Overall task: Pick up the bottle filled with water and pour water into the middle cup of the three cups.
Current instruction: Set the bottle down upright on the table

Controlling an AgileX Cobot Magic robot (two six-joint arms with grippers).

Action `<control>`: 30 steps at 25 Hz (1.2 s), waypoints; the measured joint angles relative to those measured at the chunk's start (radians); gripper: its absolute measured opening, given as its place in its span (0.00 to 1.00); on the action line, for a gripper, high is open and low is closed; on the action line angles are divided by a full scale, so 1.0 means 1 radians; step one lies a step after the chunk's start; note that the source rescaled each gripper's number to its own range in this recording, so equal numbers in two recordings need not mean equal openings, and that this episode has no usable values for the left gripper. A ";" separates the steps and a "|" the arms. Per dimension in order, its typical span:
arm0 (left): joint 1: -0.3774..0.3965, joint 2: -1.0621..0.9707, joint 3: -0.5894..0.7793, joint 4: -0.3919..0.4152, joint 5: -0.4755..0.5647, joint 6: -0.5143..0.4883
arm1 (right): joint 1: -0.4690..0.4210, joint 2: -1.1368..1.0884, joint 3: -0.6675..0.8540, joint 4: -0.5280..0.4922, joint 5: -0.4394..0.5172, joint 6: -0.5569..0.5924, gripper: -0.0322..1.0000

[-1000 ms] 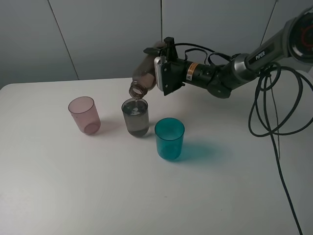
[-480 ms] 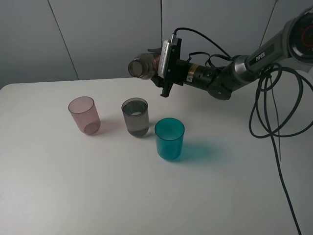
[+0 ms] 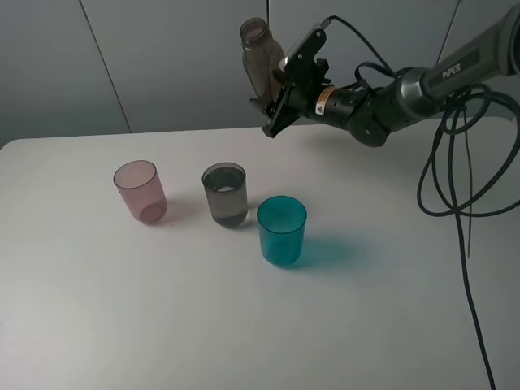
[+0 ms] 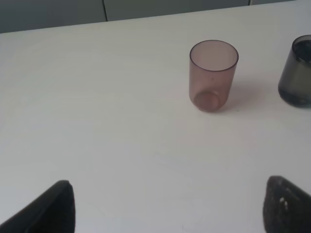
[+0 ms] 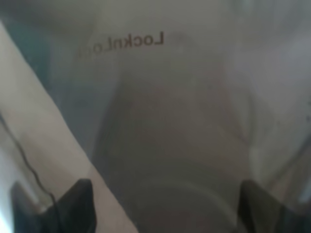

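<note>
- One bottle [image 3: 258, 58], neck upward, is clamped in the right gripper [image 3: 279, 91] above the far edge of the table [image 3: 97, 325].
- The left gripper [image 4: 167, 208] is seen spread apart.
- A mid-table row of three is formed: one pink cup [image 3: 140, 191], the grey middle cup [image 3: 225, 194], one teal cup [image 3: 282, 230].

The high camera looks down at a slant across the white counter [image 3: 122, 325] toward the wall [image 3: 162, 65]. It stands far enough back to hold the pink cup [image 3: 140, 191], grey cup [image 3: 225, 194], teal cup [image 3: 282, 230] and the right arm [image 3: 390, 106] coming in from the right. The left wrist camera sits low over the counter, looking across it past its own hand [image 4: 167, 213]. It shares the pink cup and part of the grey cup with the high view. The right wrist camera sits tight against the bottle [image 5: 170, 145], which fills its frame, blurred. The high view shows the same bottle from afar.
</note>
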 joint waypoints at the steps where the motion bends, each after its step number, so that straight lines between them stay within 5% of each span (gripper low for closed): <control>1: 0.000 0.000 0.000 0.000 0.000 0.000 | 0.000 -0.020 0.005 0.013 0.033 0.043 0.04; 6: 0.000 0.000 0.000 0.000 0.000 0.000 | -0.019 -0.112 0.094 0.137 0.087 0.149 0.04; 13: 0.000 0.000 0.000 0.000 0.000 0.000 | -0.062 -0.257 0.307 0.398 0.094 0.121 0.04; 19: 0.000 0.000 0.000 0.000 0.000 0.000 | -0.076 -0.344 0.522 0.586 0.000 0.002 0.04; 30: 0.000 0.000 0.000 0.000 0.000 0.000 | -0.076 -0.355 0.771 0.782 -0.197 -0.085 0.04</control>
